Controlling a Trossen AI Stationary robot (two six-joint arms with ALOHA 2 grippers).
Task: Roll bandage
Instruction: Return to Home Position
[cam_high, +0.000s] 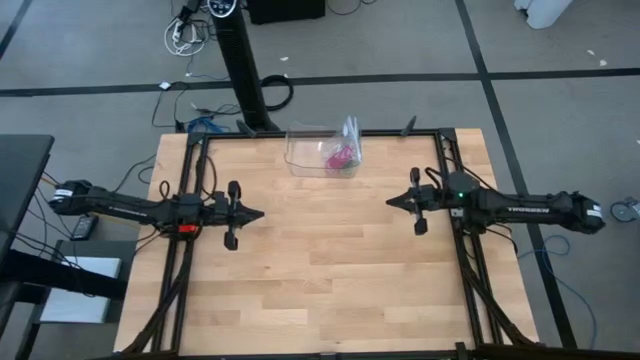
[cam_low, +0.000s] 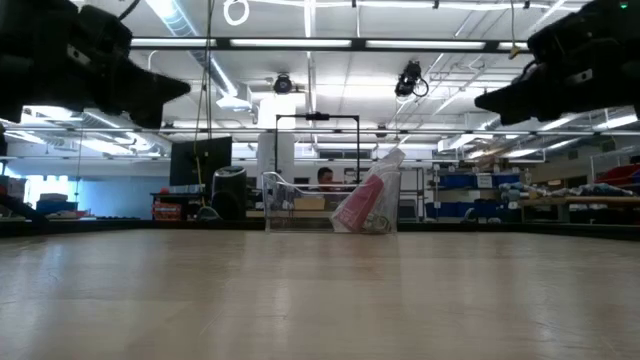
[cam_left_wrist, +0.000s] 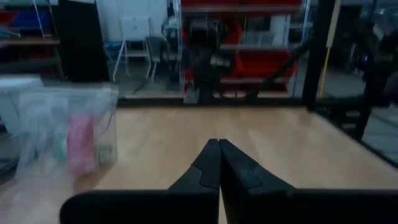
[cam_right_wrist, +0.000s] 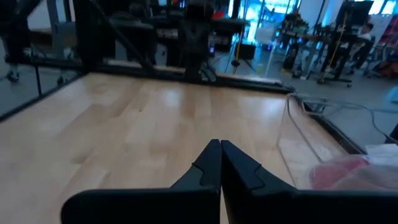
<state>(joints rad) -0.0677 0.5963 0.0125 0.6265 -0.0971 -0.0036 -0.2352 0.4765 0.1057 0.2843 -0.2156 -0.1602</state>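
Pink bandage (cam_high: 340, 157) sits bundled in a clear bag (cam_high: 349, 130). The bag stands in the clear bin (cam_high: 298, 150) at the counter (cam_high: 330, 280) far edge, mid-width. Left tool (cam_high: 260, 213) is clenched on nothing and hangs above the counter's left side, well apart from the bin. Right tool (cam_high: 390, 202) is clenched and empty over the right side. The two tips face each other.

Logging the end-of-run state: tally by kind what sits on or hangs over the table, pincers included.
Clear bin: 1
Zip bag, in the bin: 1
Pink bandage, in the bag: 1
Pincers: 2, left pincer and right pincer, both shut
Total: 5
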